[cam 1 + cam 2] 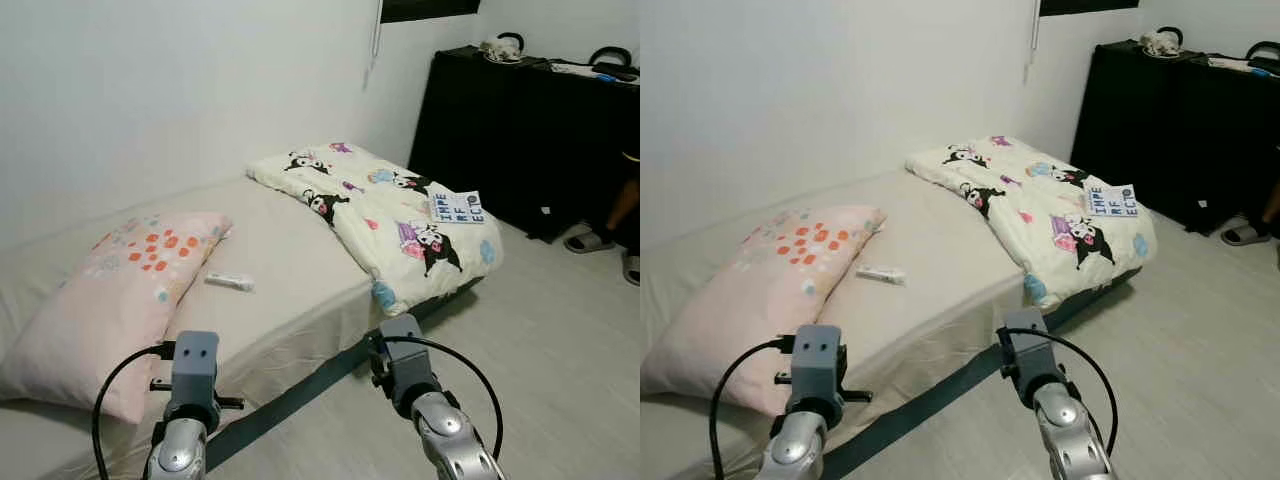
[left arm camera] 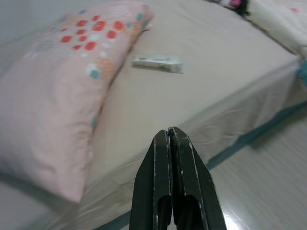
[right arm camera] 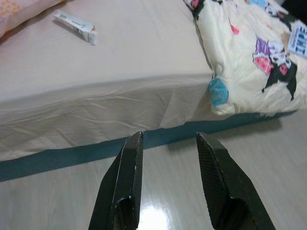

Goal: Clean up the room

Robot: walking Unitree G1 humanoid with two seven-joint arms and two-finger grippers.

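1. In the left eye view, a small white tube [image 1: 229, 282] lies on the bed [image 1: 290, 260] at centre left, just beside a pink pillow [image 1: 110, 300].
2. My left pincer [image 2: 170, 139], fingers pressed together, hovers near the bed's edge, well short of the tube.
3. My right pincer [image 3: 168, 143], fingers spread wide, hangs above the floor [image 1: 560, 350].

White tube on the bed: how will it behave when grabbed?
The tube looks small and flat, so probably light and unlikely to roll. It likely squashes if pinched mid-body. Lying on the soft sheet, it may sink when pressed, making a flat pinch harder.
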